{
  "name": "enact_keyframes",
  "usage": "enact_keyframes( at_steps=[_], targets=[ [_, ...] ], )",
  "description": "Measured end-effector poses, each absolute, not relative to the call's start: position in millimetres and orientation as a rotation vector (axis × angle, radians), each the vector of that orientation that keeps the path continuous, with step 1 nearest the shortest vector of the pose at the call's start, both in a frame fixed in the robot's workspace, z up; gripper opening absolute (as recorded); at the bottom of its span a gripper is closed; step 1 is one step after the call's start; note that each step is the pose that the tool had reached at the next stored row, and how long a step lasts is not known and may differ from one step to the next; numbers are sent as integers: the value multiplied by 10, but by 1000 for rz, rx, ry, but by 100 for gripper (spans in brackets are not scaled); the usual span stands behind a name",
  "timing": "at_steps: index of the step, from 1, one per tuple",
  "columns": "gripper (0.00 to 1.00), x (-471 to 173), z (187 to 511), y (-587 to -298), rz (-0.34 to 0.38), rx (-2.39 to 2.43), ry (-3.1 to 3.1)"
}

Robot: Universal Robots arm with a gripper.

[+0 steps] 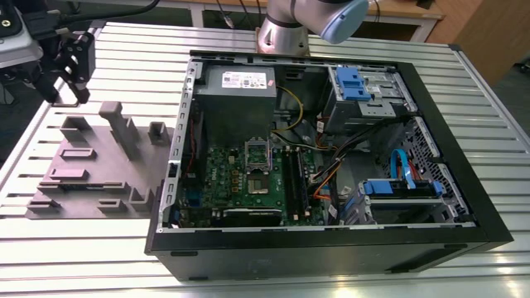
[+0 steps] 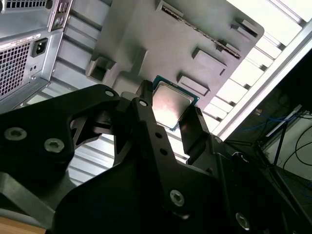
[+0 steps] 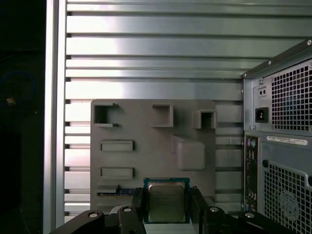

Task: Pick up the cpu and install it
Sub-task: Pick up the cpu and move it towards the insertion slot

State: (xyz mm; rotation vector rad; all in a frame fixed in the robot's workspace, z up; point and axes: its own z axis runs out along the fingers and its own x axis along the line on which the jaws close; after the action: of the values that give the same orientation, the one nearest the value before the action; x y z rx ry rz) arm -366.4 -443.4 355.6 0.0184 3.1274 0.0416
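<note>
Both fingers point(image 3: 138, 204) of the gripper point(image 3: 166, 195) pinch the cpu point(image 3: 166, 201) near the grey tray point(image 3: 146, 156), at ten o'clock from the case point(image 1: 331, 248) in the exterior view. Pickup looks done; installing calls for squaring it over the socket point(image 1: 257, 164).

Matte black hand point(image 2: 171, 106) with silver screws point(image 2: 177, 197); silver-grey arm point(image 1: 283, 31), pale blue cap point(image 1: 344, 18).

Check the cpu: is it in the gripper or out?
In: both wrist views show the gripper closed on the cpu.
</note>
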Motion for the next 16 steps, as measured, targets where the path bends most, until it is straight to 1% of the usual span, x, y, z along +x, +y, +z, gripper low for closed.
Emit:
enact_keyframes(
  at_steps=[16],
  targets=[
    [47,-3350,3555,-4434,42,18,3127]
  ],
)
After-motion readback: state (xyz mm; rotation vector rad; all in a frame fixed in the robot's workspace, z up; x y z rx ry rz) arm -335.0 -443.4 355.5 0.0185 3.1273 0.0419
